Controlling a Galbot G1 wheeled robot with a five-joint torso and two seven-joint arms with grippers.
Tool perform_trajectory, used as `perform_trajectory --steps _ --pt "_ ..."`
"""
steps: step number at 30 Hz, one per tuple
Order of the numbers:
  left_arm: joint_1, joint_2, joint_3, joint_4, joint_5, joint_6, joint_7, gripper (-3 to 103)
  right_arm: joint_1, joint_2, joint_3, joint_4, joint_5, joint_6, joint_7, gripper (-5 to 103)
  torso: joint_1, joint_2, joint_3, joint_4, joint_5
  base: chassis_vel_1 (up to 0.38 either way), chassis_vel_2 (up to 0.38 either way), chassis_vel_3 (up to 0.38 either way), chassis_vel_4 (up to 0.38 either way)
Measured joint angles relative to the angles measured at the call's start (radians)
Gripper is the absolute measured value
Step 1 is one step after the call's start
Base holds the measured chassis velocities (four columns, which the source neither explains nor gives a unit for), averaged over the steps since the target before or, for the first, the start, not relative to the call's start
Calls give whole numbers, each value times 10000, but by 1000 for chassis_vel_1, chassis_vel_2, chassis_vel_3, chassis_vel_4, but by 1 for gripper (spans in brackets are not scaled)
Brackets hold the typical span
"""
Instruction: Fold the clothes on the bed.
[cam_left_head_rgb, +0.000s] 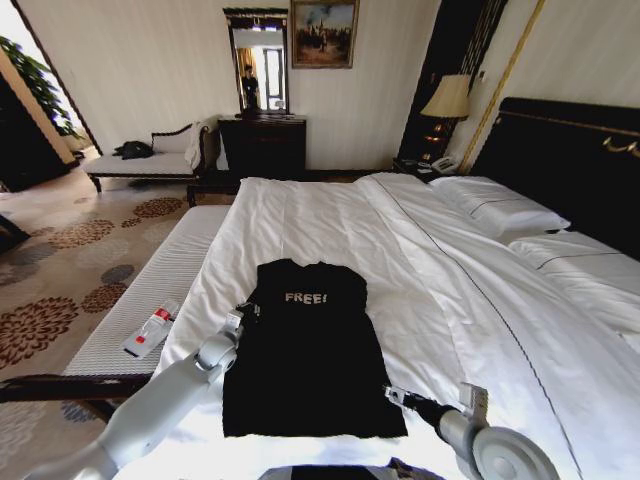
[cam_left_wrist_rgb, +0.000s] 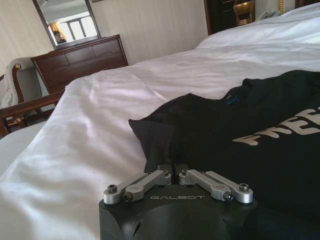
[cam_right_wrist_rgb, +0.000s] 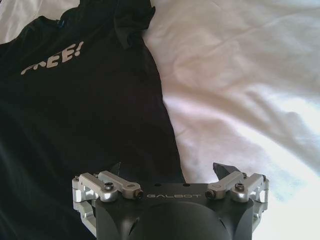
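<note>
Black top (cam_left_head_rgb: 310, 350) with white "FREE!" lettering, spread flat on the white bed (cam_left_head_rgb: 400, 250) between two grippers. Left gripper (cam_left_wrist_rgb: 173, 172) at the garment's sleeve edge, fingers closed together on the black fabric. Right gripper (cam_right_wrist_rgb: 167, 172) low at the opposite side near the hem, fingers spread wide, one over the black cloth, the other over white sheet.
</note>
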Motion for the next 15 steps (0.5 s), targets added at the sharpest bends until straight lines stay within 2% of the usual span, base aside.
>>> perform_trajectory --steps 10,13,14,15 --pt "321 82 105 -199 60 195 -29 0 -11 -45 0 99 24 0 -24 100 0 0 0 2 1 0 0 0 0" --pt "368 168 118 -268 209 200 -62 15 -24 -48 7 118 37 0 -35 100 0 0 0 2 1 0 0 0 0" --pt "368 168 118 -268 209 200 -62 15 -24 -48 7 118 37 0 -35 100 0 0 0 2 1 0 0 0 0" --pt "377 214 103 -325 276 198 -85 21 -25 -48 1 117 38 0 -41 100 0 0 0 3 0 0 0 0 0"
